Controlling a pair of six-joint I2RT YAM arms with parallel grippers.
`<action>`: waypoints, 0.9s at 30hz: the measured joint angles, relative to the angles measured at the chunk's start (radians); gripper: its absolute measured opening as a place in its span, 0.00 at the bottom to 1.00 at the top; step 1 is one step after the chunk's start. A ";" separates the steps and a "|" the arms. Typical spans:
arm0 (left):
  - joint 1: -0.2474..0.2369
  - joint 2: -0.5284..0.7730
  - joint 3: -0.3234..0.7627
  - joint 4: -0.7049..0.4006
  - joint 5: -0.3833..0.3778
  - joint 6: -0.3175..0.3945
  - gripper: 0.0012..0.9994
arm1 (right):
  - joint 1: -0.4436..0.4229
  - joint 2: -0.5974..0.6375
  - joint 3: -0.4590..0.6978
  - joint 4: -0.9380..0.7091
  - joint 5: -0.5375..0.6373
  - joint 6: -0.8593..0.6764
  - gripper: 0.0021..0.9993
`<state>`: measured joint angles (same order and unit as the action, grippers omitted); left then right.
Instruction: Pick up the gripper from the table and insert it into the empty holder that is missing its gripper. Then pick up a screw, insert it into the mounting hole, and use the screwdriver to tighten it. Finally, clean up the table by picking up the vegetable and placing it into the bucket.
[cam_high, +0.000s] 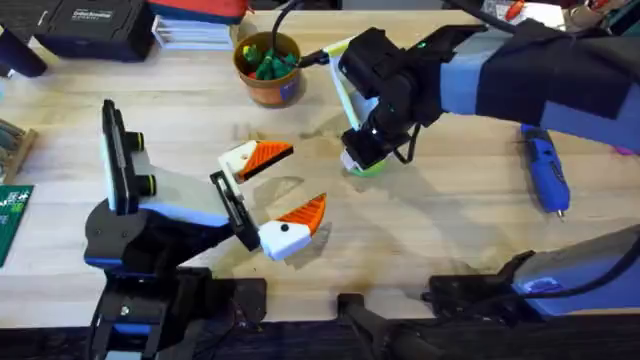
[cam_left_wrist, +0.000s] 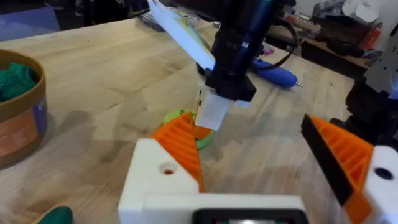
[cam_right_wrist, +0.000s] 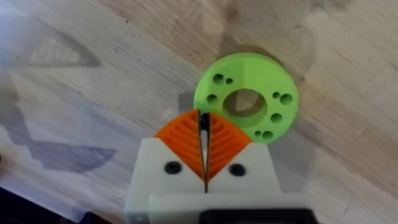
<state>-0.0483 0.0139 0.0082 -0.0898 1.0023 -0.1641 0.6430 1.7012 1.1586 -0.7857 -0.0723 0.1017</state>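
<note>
Overhead: light wooden table (cam_high: 450, 220), screwdriver (cam_high: 545, 172) far right of right gripper (cam_right_wrist: 204, 146), shut on nothing; left gripper (cam_high: 285, 190) wide.

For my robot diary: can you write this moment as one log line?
left gripper: open, resting | right gripper: shut, at green disc | screwdriver: lying on table

Right gripper (cam_right_wrist: 204, 127) points down, fingers pressed together; left gripper (cam_high: 280, 186) rests spread wide.
</note>
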 joint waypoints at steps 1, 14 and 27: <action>0.000 0.000 0.000 0.000 0.000 0.000 0.99 | 0.000 0.000 0.006 -0.002 0.000 -0.003 0.01; 0.000 0.000 0.000 0.000 0.000 0.000 0.99 | -0.031 -0.008 0.435 -0.329 0.000 -0.013 0.01; 0.000 0.000 0.000 -0.005 0.049 0.084 0.99 | 0.187 -0.027 0.699 -0.439 -0.003 -0.004 0.01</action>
<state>-0.0483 0.0139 0.0082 -0.0952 1.0511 -0.0803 0.8304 1.6746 1.8572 -1.2251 -0.0750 0.0976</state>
